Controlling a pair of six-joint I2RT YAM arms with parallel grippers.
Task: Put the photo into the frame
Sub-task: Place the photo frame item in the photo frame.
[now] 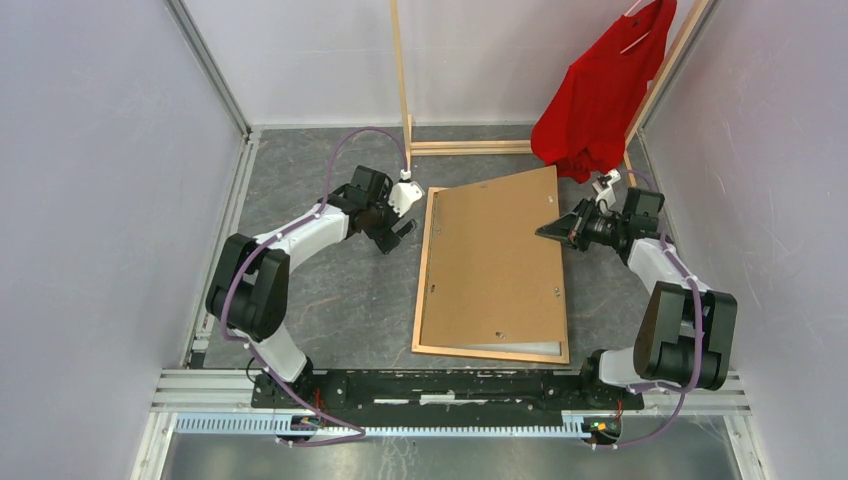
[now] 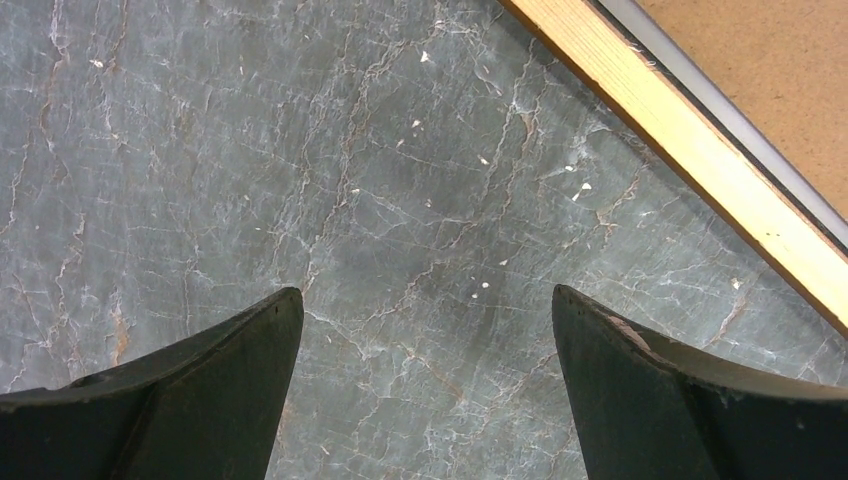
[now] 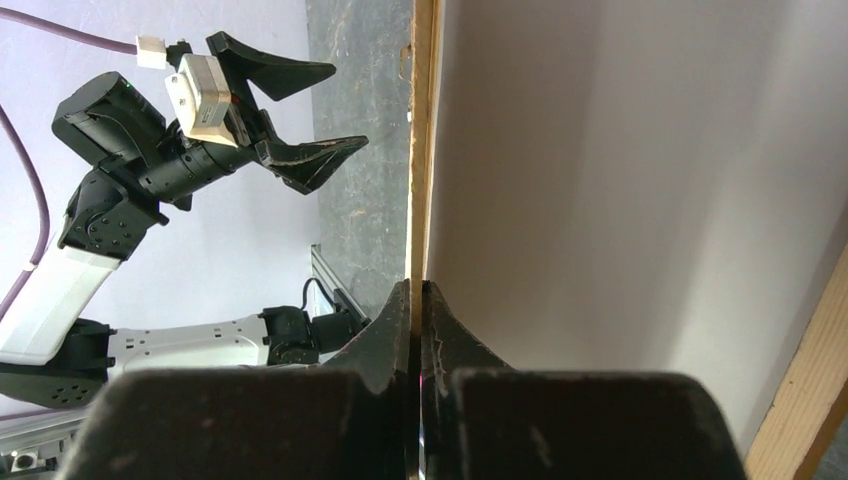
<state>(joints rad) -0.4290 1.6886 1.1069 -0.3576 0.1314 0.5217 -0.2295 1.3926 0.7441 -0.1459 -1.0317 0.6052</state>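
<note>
Brown hardboard panel (image 1: 495, 260) in right pincer (image 3: 415, 292)

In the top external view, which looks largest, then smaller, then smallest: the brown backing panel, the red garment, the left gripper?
1. brown backing panel
2. red garment, which hangs higher, so nearness may enlarge it
3. left gripper

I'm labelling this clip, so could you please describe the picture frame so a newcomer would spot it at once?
In the middle of the grey table lies the frame, a rectangle of thin orange-brown wooden strips. Unlike the plain brown panel tilted across it, it is only a border.
</note>
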